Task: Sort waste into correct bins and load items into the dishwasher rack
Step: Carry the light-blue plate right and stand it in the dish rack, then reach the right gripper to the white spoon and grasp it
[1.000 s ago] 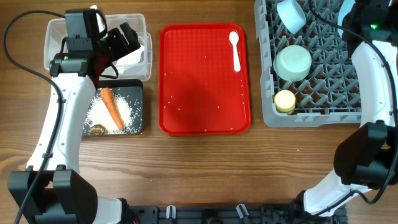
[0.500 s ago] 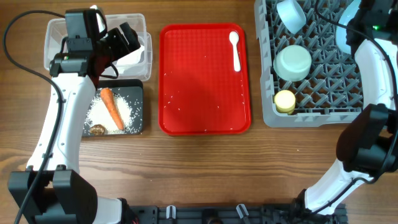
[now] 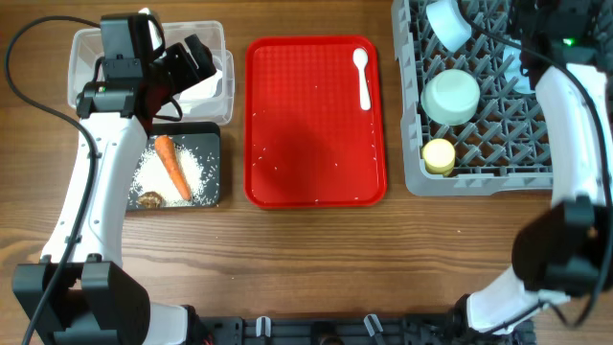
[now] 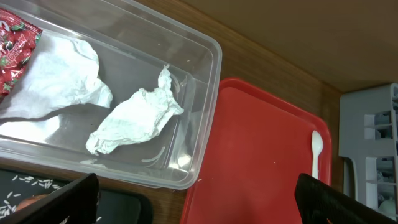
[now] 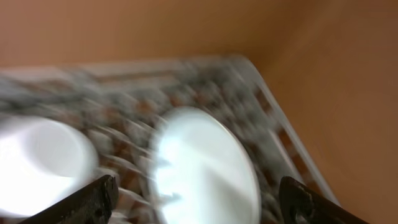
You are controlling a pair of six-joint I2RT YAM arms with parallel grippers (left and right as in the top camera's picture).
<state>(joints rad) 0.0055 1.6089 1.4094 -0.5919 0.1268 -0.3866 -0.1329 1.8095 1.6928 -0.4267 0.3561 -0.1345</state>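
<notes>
My left gripper point(image 4: 196, 208) hangs open over the near rim of the clear tub point(image 4: 205, 112), nothing between its fingers. In the tub lie crumpled napkins point(image 4: 134, 118) and a red-and-white wrapper point(image 4: 15, 43). The black tray point(image 3: 213, 134) holds the carrot point(image 3: 172, 166), rice point(image 3: 196, 171) and a brown lump point(image 3: 148, 199). A white spoon point(image 3: 362, 77) lies on the red tray point(image 3: 316, 144). My right gripper point(image 5: 199, 202) is open above the grey rack point(image 3: 479, 177), its fingers either side of the pale blue plate point(image 5: 205, 168), which stands on edge; that view is blurred.
The rack also holds a mint green bowl point(image 3: 451, 96), a yellow cup point(image 3: 439, 156) and a pale blue bowl point(image 3: 447, 21). A few rice grains dot the red tray. Bare wooden table point(image 3: 316, 259) lies in front of the trays.
The right gripper has gone from shut to open, letting go of the plate in the rack, and its arm has shifted slightly left. The left arm has not moved.
</notes>
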